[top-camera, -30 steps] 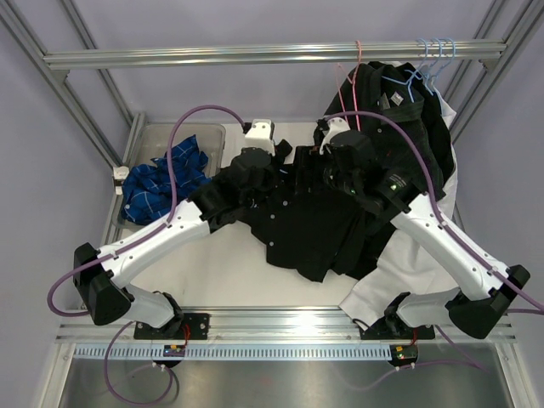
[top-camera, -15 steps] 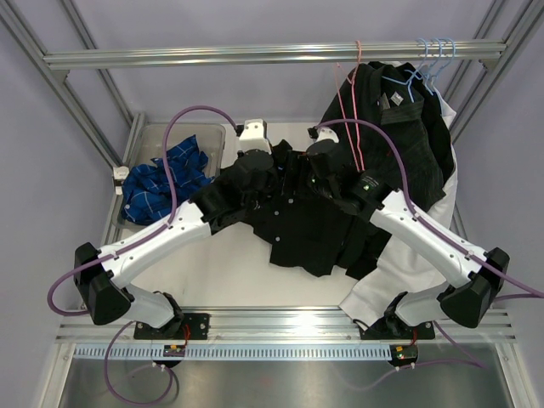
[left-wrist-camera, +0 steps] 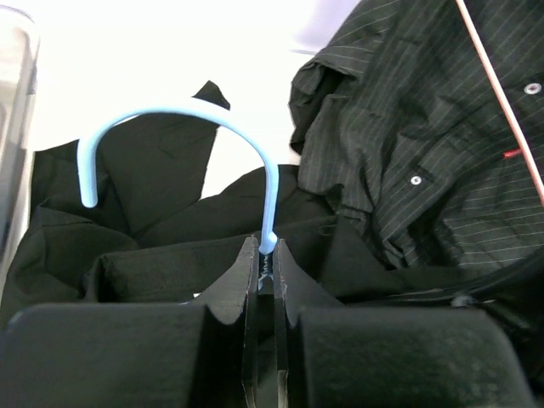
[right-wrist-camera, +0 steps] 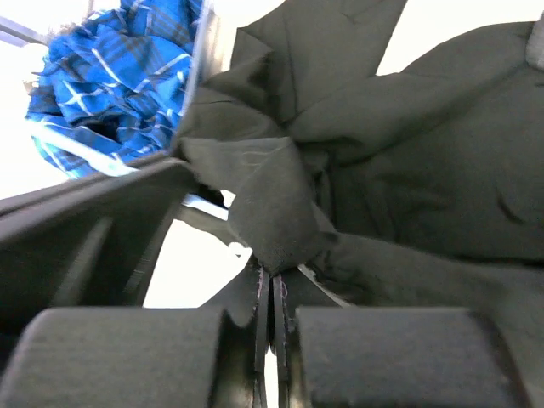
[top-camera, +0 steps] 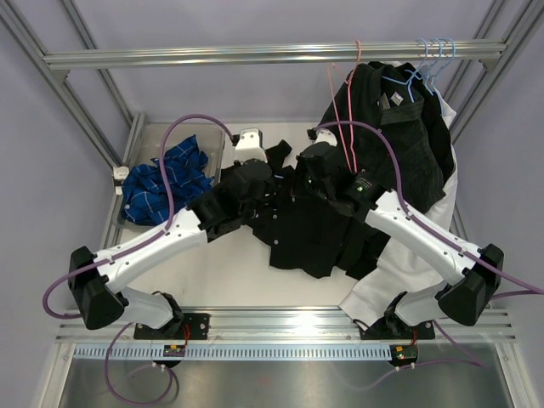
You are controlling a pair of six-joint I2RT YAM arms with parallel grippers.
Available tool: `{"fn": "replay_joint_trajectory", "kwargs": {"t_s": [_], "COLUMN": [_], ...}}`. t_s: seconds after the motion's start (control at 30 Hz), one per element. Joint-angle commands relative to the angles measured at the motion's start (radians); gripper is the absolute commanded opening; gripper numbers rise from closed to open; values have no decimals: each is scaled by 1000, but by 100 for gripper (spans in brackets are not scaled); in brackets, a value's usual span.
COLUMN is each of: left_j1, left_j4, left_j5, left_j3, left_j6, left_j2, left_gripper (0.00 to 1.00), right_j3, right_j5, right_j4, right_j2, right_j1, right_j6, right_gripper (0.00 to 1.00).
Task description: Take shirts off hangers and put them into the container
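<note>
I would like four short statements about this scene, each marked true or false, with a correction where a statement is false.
1. The blue plaid shirt lies in the container. True.
2. The left hand is open and holds nothing. False: it is shut on the neck of the light blue hanger.
3. The right hand pinches a fold of the black shirt. True.
4. The pink-red hanger lies flat on the table. False: it hangs from the rail.
</note>
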Motion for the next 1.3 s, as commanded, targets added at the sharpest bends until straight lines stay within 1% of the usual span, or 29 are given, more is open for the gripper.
{"fn": "replay_joint_trajectory", "kwargs": {"t_s": [0.0, 0.17, 0.23, 0.4, 0.5, 0.6, 0.63, 0.77, 0.87, 0.9, 0.93, 1.0, 1.1, 1.13, 1.17, 1.27], "left_j1": [-2, 33, 55, 111, 124, 130, 131, 136, 137, 142, 142, 144, 145, 147, 147, 157], "left_j4": [35, -29, -36, -68, -62, -60, -60, -37, -13, -1, 6, -6, -8, 1, 22, 21], "left_j5": [-98, -115, -115, -95, -72, -58, -46, 9, 38, 63, 93, 107, 124, 135, 138, 140], "left_j3": [-31, -60, -85, -132, -160, -184, -192, -229, -260, -282, -292, -301, -335, -364, -378, -399], "left_j6": [-10, -12, -9, -6, 19, 57, 67, 97, 149, 193, 208, 246, 267, 272, 272, 266], "left_j2": [-81, -124, -153, -220, -269, -309, -321, -389, -427, -437, -444, -458, -483, -513, -529, -565], "left_gripper": [0, 0, 0, 0, 0, 0, 0, 0, 0, 0, 0, 0, 0, 0, 0, 0], "right_j3": [-9, -20, -27, -36, -39, -49, -50, -53, -46, -38, -32, 2, 40, 45, 49, 54], "right_j5": [109, 201, 209, 184, 161, 120, 106, 65, 42, 34, 23, -3, -10, -14, -33, -55], "right_j4": [-10, -99, -136, -225, -270, -299, -305, -336, -349, -354, -357, -376, -405, -409, -423, -444], "right_j2": [-81, -167, -216, -306, -340, -368, -371, -380, -378, -375, -372, -365, -346, -343, -340, -339], "right_j1": [8, 5, -18, -101, -129, -184, -211, -245, -271, -279, -287, -299, -308, -314, -323, -360], "right_j6": [-11, -34, -42, -72, -92, -109, -114, -135, -149, -155, -160, -175, -195, -201, -212, -238], "right_gripper": [0, 0, 0, 0, 0, 0, 0, 0, 0, 0, 0, 0, 0, 0, 0, 0]}}
